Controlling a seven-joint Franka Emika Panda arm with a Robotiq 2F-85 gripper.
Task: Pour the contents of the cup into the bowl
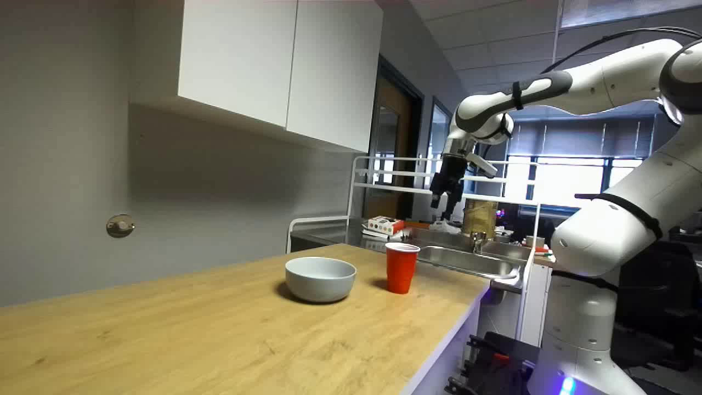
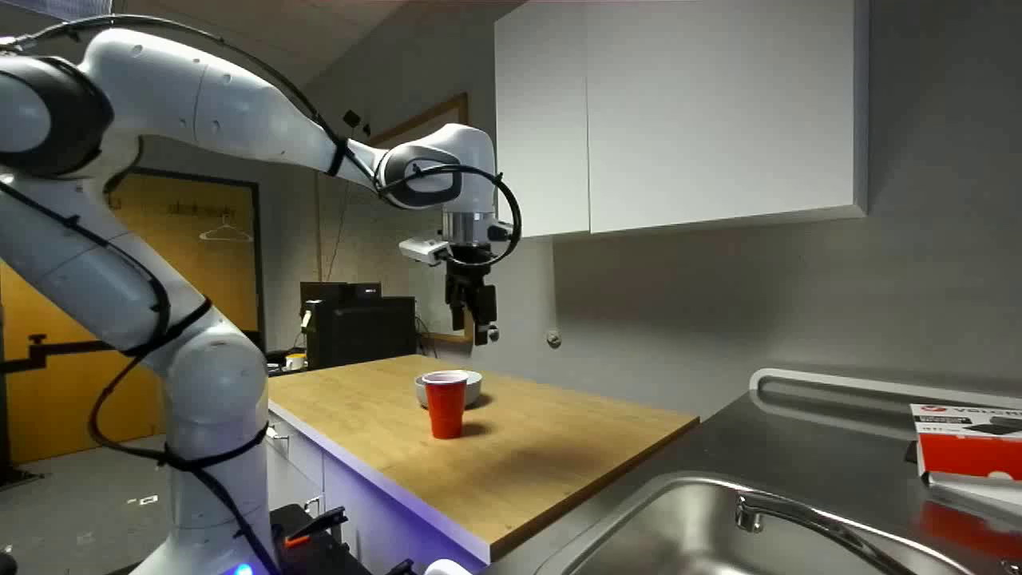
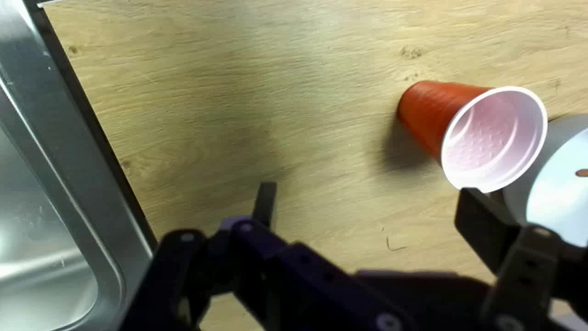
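Spread wide around nothing, my claw (image 3: pixel 370 204) hangs high over the wood-grain countertop (image 1: pixel 219 340) toward the steel sink (image 3: pixel 62 147), well apart from the red plastic party cup (image 1: pixel 401 270). That cup stands upright near the pale blue-grey bowl (image 1: pixel 321 284) — not touching it. I take the step in hand to be the reach for the cup. To do it well, I should travel across before sinking low, set a finger (image 3: pixel 484 230) on either side of the wall below the rim, and keep the one nearer the bowl from nudging it. Thin plastic may buckle, so I would squeeze gently, lift it level, and hold off tilting until its mouth is over the bowl. What I would be pouring is harder to settle: the wrist view looks into the cup's pinkish-white inside, where bumps mark the bottom — contents or moulded plastic, I can't say. Part of the bowl falls outside that view, and a small brown piece (image 3: pixel 582 173) in it is cut off at the edge, too little showing to name. In an exterior view the cup (image 2: pixel 445 409) covers much of the bowl, and its inside barely shows.
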